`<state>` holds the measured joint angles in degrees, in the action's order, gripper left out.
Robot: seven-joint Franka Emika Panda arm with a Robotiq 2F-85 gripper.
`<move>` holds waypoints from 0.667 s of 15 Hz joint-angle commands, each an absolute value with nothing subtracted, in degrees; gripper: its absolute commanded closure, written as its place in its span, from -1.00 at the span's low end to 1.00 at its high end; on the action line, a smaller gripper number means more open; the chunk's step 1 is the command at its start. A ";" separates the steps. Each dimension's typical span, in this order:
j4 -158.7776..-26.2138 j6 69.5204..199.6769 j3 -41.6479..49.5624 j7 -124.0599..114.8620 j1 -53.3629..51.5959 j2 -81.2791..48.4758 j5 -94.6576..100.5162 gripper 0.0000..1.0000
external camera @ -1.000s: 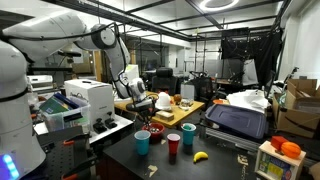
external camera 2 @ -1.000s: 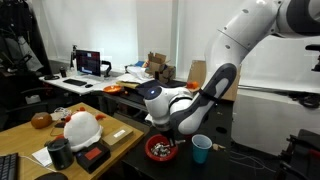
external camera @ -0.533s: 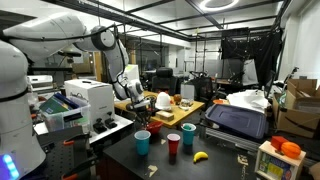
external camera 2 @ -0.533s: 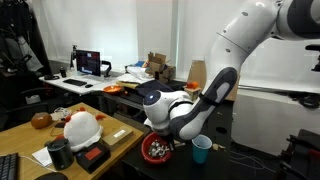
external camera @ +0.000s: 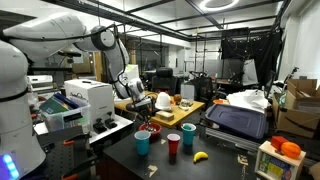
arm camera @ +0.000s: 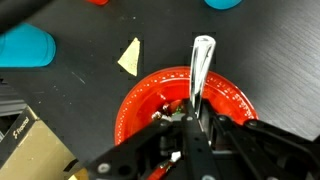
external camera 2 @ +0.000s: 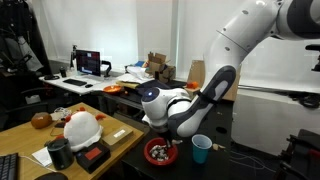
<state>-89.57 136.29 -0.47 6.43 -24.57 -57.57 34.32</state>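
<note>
The gripper point(arm camera: 190, 118) moved a bit, gripping a spoon point(arm camera: 202, 62). A bowl point(arm camera: 238, 100) sits at the table's point(arm camera: 85, 105) edge. Messy lab.

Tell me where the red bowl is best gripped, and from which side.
Grip the red bowl by its rim, coming straight down from above. It sits flat and open and looks too wide to span, but its thin wall should fit between two fingers. Choose a rim part away from the spoon.

Dark tabletop point(arm camera: 85, 100) in the wrist view: a red bowl point(arm camera: 232, 98) sits on it, a yellow scrap point(arm camera: 130, 55) at the bowl's eleven o'clock, a blue cup point(arm camera: 25, 47) at ten, both apart.
</note>
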 commanded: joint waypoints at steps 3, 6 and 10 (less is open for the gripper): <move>-90.12 137.97 1.08 4.45 -25.55 -57.40 38.14 0.94; -90.68 138.99 1.54 4.18 -25.41 -57.36 41.01 0.94; -90.52 139.48 2.00 3.29 -25.07 -57.97 45.12 0.94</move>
